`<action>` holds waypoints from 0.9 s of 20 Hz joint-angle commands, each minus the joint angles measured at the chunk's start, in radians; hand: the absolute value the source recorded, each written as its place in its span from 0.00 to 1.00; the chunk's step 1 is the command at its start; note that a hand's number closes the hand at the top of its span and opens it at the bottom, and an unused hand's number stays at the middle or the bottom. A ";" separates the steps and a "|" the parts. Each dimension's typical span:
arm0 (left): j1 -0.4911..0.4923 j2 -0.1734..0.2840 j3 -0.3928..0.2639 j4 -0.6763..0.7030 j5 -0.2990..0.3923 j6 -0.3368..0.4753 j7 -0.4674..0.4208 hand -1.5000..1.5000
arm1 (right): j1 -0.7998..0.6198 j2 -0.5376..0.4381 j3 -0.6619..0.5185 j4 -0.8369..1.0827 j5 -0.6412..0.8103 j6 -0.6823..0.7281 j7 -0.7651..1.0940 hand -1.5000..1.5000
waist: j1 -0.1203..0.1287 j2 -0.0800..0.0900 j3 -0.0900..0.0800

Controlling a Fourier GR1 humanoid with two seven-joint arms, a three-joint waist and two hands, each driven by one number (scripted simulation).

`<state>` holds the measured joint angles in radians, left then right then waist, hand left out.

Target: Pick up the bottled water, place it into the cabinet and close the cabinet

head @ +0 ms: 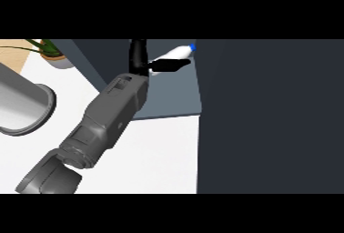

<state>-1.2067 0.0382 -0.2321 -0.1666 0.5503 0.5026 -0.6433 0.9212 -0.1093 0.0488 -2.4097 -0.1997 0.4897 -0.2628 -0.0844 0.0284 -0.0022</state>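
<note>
A dark cabinet door (pixel 269 116) fills the right of the view, standing open beside the cabinet (pixel 171 98), whose grey shelf lies to its left. The white bench (pixel 154 154) spreads in front. A grey forearm (pixel 107 120) reaches from the near left towards the far shelf. At the left edge sits a tall grey cylinder (pixel 23 107), with a potted plant (pixel 53 52) beyond. The robot hand (pixel 164 65) is open beside the bottle (pixel 180 53), which lies on the shelf's far part, blue cap towards the door.
</note>
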 commanded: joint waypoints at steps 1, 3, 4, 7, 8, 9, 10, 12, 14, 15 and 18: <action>0.000 -0.020 0.026 -0.028 0.016 -0.096 -0.042 0.00 | 0.011 -0.026 -0.026 -0.079 -0.104 0.011 0.047 0.00 | 0.025 -0.008 0.001; 0.025 -0.014 0.033 -0.033 0.014 -0.135 -0.074 0.00 | 0.010 0.007 0.004 -0.085 -0.073 -0.023 0.068 0.00 | 0.037 -0.012 0.001; 0.011 -0.005 0.044 -0.027 0.021 -0.140 -0.062 0.00 | 0.048 0.012 0.022 -0.100 -0.059 -0.004 0.047 0.00 | 0.029 -0.014 0.001; 0.066 -0.037 0.015 -0.066 0.021 -0.114 -0.084 0.00 | 0.005 0.032 0.030 -0.039 -0.038 -0.014 0.034 0.00 | 0.033 -0.019 0.002; 0.052 -0.037 0.010 -0.077 0.023 -0.097 -0.053 0.00 | -0.042 0.024 0.033 -0.051 -0.018 -0.026 0.065 0.00 | 0.043 -0.020 0.002; 0.049 -0.023 0.036 -0.065 0.017 -0.149 -0.054 0.00 | 0.030 0.031 0.052 -0.143 -0.053 -0.054 0.130 0.00 | 0.057 -0.022 0.001; 0.081 -0.038 0.006 -0.104 0.027 -0.105 -0.058 0.00 | 0.020 0.025 0.051 -0.105 -0.046 -0.025 0.091 0.00 | 0.046 -0.025 0.002; 0.115 -0.038 -0.003 -0.154 0.031 -0.124 -0.035 0.00 | -0.010 0.009 -0.003 -0.100 -0.085 -0.046 0.117 0.00 | 0.068 -0.029 0.002; 0.160 -0.038 -0.063 -0.257 0.065 -0.081 0.005 0.00 | -0.022 0.048 0.066 -0.065 -0.015 -0.052 0.097 0.00 | 0.063 -0.033 0.002; 0.195 -0.038 -0.057 -0.251 0.047 -0.128 -0.023 0.00 | 0.008 0.047 0.076 -0.148 -0.044 -0.077 0.155 0.00 | 0.074 -0.032 0.001; 0.321 -0.038 -0.131 -0.388 0.087 -0.144 -0.009 0.00 | -0.002 0.052 0.078 -0.080 -0.015 -0.064 0.101 0.00 | 0.075 -0.038 0.002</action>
<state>-1.0030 0.0016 -0.2957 -0.4263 0.6063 0.3751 -0.6632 0.9151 -0.0650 0.1213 -2.4171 -0.2019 0.4433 -0.1976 -0.0184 -0.0041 -0.0006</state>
